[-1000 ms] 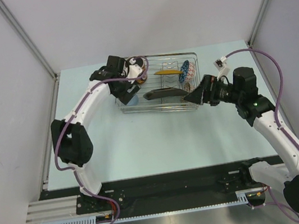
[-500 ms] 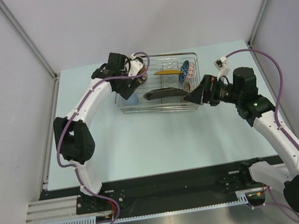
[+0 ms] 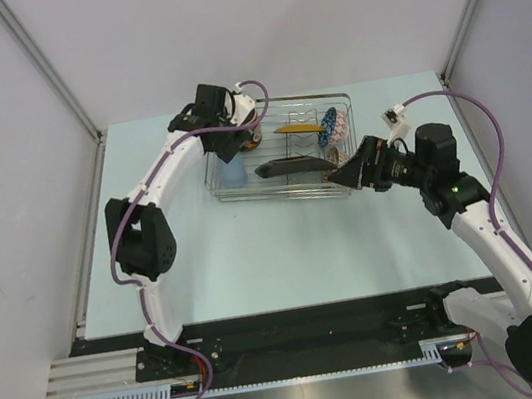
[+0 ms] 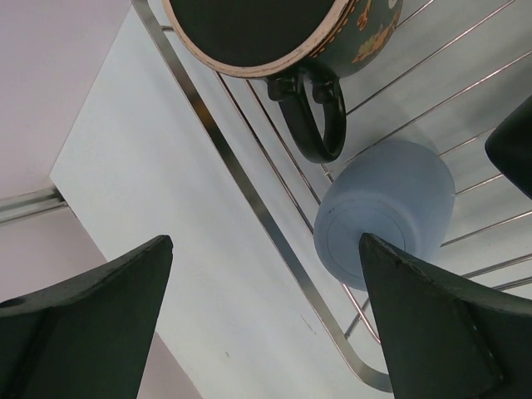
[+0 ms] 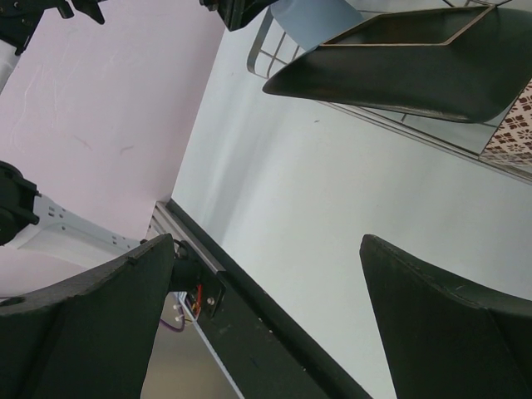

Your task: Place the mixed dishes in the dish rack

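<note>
Standing toward 12 o'clock on the table (image 3: 254, 252), the dish rack (image 3: 275, 195) is seen loaded, with the light-blue cup (image 4: 382, 212) and mug (image 4: 283, 33) at its 9 o'clock end. There the left gripper (image 4: 264, 243), and at 4 o'clock the right gripper (image 5: 268, 243), are spread wide, empty.

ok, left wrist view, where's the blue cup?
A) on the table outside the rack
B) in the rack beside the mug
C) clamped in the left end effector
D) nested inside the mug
B: the cup lies on the wires inside the rim of the rack, just below the handle of the mug. The left end effector is open and empty.
</note>
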`<control>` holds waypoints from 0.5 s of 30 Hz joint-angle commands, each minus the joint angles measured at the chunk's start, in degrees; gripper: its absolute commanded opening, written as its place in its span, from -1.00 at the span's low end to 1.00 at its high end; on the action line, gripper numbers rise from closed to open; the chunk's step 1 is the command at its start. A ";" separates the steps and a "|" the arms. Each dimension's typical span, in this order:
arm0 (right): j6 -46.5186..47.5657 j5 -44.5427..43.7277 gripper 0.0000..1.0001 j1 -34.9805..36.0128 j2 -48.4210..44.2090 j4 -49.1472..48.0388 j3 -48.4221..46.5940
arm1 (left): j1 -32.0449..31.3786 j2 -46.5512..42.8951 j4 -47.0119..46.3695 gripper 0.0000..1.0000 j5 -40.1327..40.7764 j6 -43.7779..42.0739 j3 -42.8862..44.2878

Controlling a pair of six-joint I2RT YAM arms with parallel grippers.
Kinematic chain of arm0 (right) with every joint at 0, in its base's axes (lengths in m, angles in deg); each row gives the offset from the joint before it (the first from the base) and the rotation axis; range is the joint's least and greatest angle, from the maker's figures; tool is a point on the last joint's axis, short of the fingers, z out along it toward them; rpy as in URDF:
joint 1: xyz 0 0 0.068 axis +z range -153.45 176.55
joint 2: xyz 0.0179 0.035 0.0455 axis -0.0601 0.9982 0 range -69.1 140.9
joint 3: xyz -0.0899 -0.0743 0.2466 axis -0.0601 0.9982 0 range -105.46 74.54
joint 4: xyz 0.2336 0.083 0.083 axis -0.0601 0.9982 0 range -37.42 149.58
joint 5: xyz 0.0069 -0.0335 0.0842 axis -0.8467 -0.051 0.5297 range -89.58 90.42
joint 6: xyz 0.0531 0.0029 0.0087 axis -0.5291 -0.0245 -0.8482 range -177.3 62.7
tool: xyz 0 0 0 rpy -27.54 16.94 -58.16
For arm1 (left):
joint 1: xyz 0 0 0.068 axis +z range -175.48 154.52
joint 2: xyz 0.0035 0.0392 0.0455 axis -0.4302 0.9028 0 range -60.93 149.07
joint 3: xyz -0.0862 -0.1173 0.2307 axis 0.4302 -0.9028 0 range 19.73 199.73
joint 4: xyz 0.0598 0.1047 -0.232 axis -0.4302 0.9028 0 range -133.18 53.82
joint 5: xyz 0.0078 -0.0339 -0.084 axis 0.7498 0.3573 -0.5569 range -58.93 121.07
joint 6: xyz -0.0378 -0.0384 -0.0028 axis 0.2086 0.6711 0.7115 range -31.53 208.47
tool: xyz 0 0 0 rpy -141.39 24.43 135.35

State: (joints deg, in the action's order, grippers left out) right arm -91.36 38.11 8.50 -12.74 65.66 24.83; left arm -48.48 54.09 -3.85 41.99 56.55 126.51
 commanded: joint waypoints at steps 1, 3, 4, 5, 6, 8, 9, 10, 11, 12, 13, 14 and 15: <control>-0.13 -0.34 0.99 0.10 -0.99 -2.27 -0.03 | 0.33 -2.34 2.94 1.00 -1.60 1.42 2.64; 0.05 -0.25 0.99 0.10 -0.64 -2.27 -0.03 | 0.24 -4.62 3.30 1.00 -2.39 1.69 1.33; 0.22 -0.25 0.99 -0.08 -0.37 -2.27 -0.03 | 0.33 -5.50 3.30 1.00 -2.65 2.04 0.80; 0.31 -0.16 0.99 0.09 -0.11 -2.18 -0.03 | 0.33 -6.29 3.12 1.00 -2.92 2.21 -0.25; 0.40 -0.25 1.00 -0.08 0.07 -2.18 -0.03 | 0.24 -6.82 3.29 1.00 -3.35 2.39 -0.61; 0.66 -0.43 1.00 0.10 0.33 -2.18 -0.03 | 0.33 -8.76 3.99 1.00 -3.97 3.09 -0.96; 0.75 -0.51 0.99 0.01 0.68 -2.18 -0.12 | 0.33 -9.63 4.00 0.99 -4.06 3.35 -0.96; 0.93 -0.60 1.00 0.01 0.77 -2.10 -0.03 | 0.33 -10.86 4.00 0.99 -4.41 3.79 -0.87; 1.28 -1.12 0.99 -0.08 0.94 -1.92 -0.03 | 0.33 -11.57 3.91 1.00 -4.50 4.15 -0.79; 1.45 -1.39 0.99 0.01 1.21 -1.75 -0.03 | 0.33 -12.27 4.08 1.00 -4.85 4.58 -0.61; 1.63 -1.65 0.99 0.01 1.38 -1.48 -0.03 | 0.33 -12.80 4.09 0.99 -5.98 5.55 -0.52; 2.15 -2.35 0.99 0.01 1.56 -1.31 -0.03 | 0.33 -14.20 4.26 0.99 -6.95 5.99 0.00; 2.42 -2.88 0.99 0.01 1.65 -1.30 -0.12 | 0.33 -14.91 4.61 1.00 -7.75 6.52 0.27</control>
State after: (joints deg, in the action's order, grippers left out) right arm -90.90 37.33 8.48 -11.50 65.53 24.94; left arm -48.48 45.76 0.33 38.01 59.65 125.44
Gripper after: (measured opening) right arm 0.995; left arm 0.996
